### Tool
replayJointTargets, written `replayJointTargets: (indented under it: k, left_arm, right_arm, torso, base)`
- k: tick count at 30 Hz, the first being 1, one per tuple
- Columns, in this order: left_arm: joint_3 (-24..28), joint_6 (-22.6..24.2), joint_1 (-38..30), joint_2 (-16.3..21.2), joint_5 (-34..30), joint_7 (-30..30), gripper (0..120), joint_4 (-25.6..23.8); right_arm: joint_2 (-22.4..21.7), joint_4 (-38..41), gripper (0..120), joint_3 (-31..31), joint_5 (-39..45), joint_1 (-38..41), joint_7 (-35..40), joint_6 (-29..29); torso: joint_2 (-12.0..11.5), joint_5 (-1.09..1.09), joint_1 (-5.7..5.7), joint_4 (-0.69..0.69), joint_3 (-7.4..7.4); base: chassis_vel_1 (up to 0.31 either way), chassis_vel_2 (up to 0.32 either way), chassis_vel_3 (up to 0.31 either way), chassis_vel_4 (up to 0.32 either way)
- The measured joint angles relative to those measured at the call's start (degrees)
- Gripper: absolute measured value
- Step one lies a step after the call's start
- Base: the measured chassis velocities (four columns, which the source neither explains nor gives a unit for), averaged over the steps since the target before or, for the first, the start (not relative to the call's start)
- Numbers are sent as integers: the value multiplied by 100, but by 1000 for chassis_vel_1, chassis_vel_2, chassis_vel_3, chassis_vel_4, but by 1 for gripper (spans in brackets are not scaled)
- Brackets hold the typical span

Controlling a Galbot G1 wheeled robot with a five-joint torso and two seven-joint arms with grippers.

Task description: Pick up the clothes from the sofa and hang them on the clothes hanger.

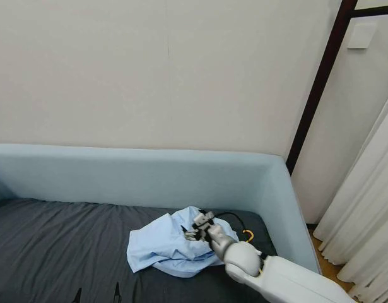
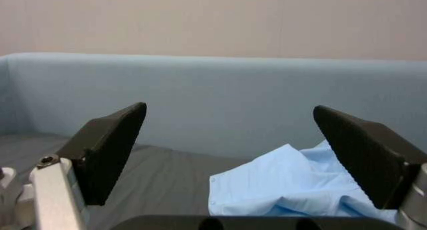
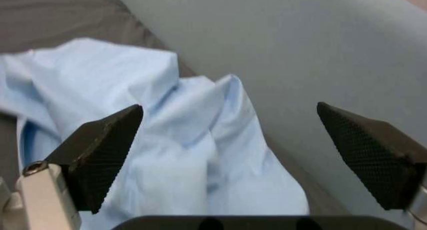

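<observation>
Grey sofa seat [image 1: 55, 243] bears a crumpled pale-blue shirt [image 1: 159, 249]; left gripper [image 2: 228, 111] and right gripper [image 1: 195, 228] jaws gape.

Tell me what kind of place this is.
Probably a home living room: a pale blue upholstered sofa, a crumpled light blue shirt lying on its dark grey seat under the open right gripper, and white curtains beside it.

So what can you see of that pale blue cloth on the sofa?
It is a light blue shirt of thin, soft-looking cloth, crumpled in a loose heap. It lies on the sofa's dark grey seat near the right end, close to the pale blue backrest. The robot's open right hand is moving above it.
</observation>
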Motion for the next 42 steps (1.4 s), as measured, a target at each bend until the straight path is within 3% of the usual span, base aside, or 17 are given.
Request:
replayJointTargets:
  k: [2, 5, 6, 11, 17, 22, 28, 33, 35, 42]
  left_arm:
    - [-17, 20, -2, 25, -53, 3, 99, 8]
    - [-20, 42, -5, 32, -91, 6, 99, 23]
    - [-20, 54, -5, 32, -99, 9, 98, 35]
    - [-5, 60, 39, 26, -99, 26, 99, 51]
    - [-15, 51, 133, 42, -119, 61, 99, 49]
    - [-30, 30, 238, 76, -166, 146, 99, 53]
    - [-54, 28, 267, 79, -156, 161, 99, 56]
    - [-63, 23, 269, 53, -152, 161, 99, 56]
    - [-73, 21, 261, 47, -147, 146, 99, 63]
    - [-83, 13, 252, 33, -141, 131, 99, 69]
  right_arm:
    - [-297, 204, 100, 530, -373, -677, -276, 257]
    - [-373, 241, 100, 886, -697, -1352, -473, 481]
    - [-314, 141, 100, 1072, -981, -1757, -566, 689]
    - [151, -330, 100, 1327, -1502, -2353, -774, 1191]
    - [651, -1038, 100, 1115, -1839, -2213, -1056, 1608]
    - [1190, -2000, 100, 711, -1980, -1650, -1285, 1846]
    - [1431, -2431, 100, 487, -2065, -1336, -1310, 1896]
    - [1643, -2876, 86, 456, -2159, -1215, -1383, 1896]
    - [1777, -3246, 64, 501, -1997, -1143, -1618, 1926]
    - [1832, -3402, 41, 419, -1892, -1023, -1688, 1976]
  torso:
    - [0, 1, 0, 0, 0]
    - [0, 0, 0, 1, 0]
    - [0, 2, 0, -1, 0]
    - [0, 2, 0, 2, 0]
    - [0, 0, 0, 3, 0]
    - [0, -2, 0, 3, 0]
    - [0, -1, 0, 2, 0]
    - [0, -1, 0, 2, 0]
    - [0, -1, 0, 1, 0]
    - [0, -1, 0, 2, 0]
  base:
    - [0, 0, 0, 0]
    - [0, 0, 0, 0]
    - [0, 0, 0, 0]
    - [0, 0, 0, 0]
    - [0, 0, 0, 0]
    - [0, 0, 0, 0]
    - [0, 0, 0, 0]
    - [0, 0, 0, 0]
    - [0, 0, 0, 0]
    - [0, 0, 0, 0]
